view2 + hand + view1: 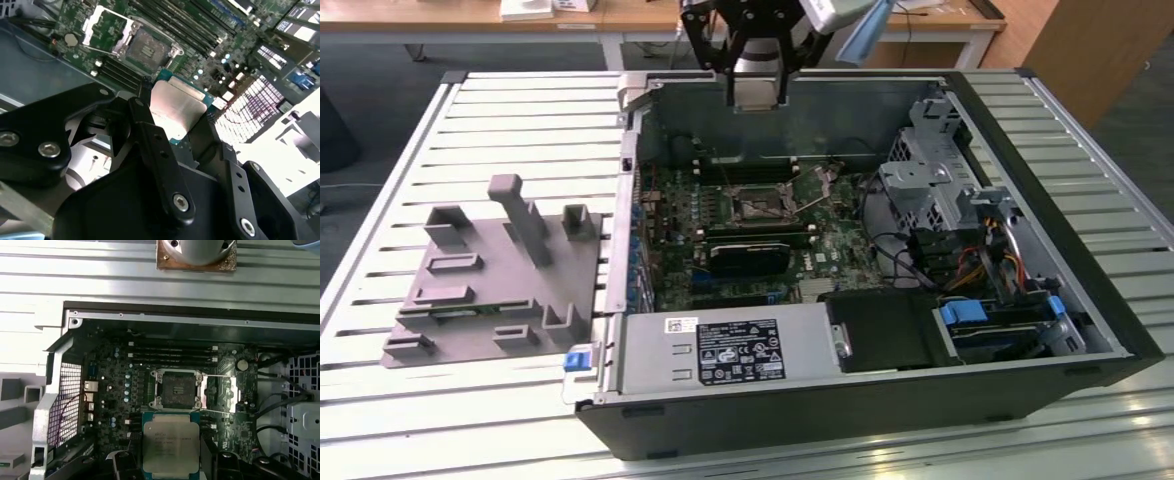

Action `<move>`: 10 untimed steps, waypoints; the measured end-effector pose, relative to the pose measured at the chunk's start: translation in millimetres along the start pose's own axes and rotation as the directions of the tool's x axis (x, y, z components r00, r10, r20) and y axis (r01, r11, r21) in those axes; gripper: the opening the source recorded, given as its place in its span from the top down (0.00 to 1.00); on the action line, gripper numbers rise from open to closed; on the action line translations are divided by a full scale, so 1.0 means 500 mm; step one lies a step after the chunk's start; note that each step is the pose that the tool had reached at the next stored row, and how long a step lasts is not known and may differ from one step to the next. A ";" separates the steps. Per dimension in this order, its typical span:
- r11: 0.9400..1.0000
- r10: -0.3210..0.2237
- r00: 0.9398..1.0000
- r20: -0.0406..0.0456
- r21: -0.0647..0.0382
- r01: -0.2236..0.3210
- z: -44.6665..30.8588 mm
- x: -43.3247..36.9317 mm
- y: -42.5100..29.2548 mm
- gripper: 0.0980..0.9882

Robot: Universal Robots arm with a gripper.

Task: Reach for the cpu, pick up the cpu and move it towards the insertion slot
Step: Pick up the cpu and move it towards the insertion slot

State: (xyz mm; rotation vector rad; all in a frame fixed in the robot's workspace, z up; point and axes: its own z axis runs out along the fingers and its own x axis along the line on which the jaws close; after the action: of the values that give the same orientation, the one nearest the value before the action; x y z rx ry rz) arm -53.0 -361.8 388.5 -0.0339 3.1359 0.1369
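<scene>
The cpu (171, 442), a small flat square chip with a silvery metal top and a thin green-tan edge, sits pinched between the two black fingers (155, 145) of the gripper (175, 117). One finger presses on each of two opposite edges, so the chip's shiny face stays bare between them in both wrist views. It is held in the air above the open black computer case (1067, 330), clear of the green motherboard (720, 215) below.

In the first wrist view the chip hangs just beside the insertion slot (176, 388), a square dark socket framed by a silvery metal bracket. The chip and socket are apart, not touching, and the socket's cavity is bare. The socket's silvery hinged cover (227, 390) lies flipped open next to it. On the socket's far side from the chip run long narrow black memory slots (170, 354).

In the exterior view the gripper hangs over the far edge of the case. The case lies on its side on a slatted silvery metal bench (494, 130). A grey plastic tray with upright posts (494, 280) rests on the bench toward the exterior view's left, well apart from the gripper.
</scene>
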 end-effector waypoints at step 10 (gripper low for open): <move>1.000 0.000 1.000 0.001 -0.001 0.000 0.001 -0.053 0.004 0.50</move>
State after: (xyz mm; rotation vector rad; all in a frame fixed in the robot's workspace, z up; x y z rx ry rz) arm -26.7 -359.2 388.3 -0.0339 3.1348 0.1392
